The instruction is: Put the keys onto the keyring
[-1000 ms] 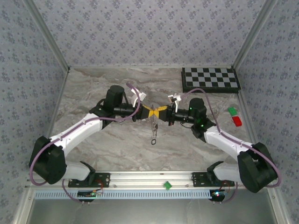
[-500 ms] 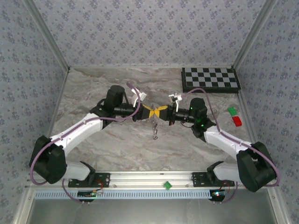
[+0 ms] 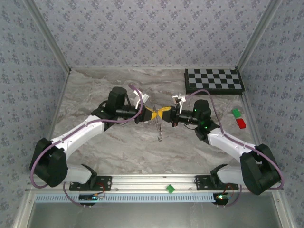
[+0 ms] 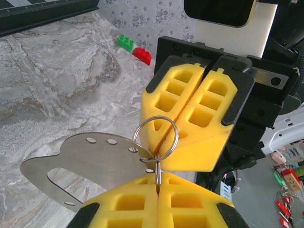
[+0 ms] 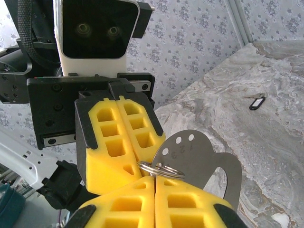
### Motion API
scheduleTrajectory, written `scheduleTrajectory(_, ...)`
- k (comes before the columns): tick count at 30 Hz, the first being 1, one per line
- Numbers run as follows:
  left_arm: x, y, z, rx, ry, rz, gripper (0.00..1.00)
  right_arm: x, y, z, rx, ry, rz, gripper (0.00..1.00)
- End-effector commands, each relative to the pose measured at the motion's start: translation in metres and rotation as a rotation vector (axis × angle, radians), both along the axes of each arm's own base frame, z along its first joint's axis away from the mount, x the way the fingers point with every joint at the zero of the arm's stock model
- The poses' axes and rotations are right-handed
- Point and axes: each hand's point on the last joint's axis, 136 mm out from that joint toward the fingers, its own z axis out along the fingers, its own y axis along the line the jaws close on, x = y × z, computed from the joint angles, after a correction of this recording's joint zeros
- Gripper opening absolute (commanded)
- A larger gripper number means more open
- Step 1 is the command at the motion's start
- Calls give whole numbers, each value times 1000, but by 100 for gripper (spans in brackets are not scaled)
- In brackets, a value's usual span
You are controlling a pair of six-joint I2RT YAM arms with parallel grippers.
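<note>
Left pincer and right pincer, yellow foam, both clamp thin wire keyring.

- Claws: two, left claw and right claw.
- Keyring: one.
- Perforated metal plate: one.
- Key tag: one.
- Toy bricks: two, green brick and red brick.
- Checkerboard: one.

Above the surface, the left end effector and right end effector meet tip to tip at centre, the keyring between them. A checkerboard lies far right, toy bricks nearer.
</note>
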Motion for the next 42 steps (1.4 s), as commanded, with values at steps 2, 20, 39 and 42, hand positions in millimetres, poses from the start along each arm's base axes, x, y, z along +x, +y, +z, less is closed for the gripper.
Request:
scheduleTrajectory(2, -4, -6, 16, -44, -39, -41, 0, -13, 12, 11, 8, -45, 78, 15)
scheduleTrajectory(20, 14, 8, 32, -48, -94, 109, 37, -6, -8, 19, 34, -70, -21, 0)
scheduleTrajectory(39, 17, 18, 46, -102, -100, 164, 32, -1, -17, 38, 114, -54, -61, 0)
scheduleTrajectory(42, 20, 17, 50, -134, -88, 179, 32, 6, -20, 40, 144, -31, -111, 0)
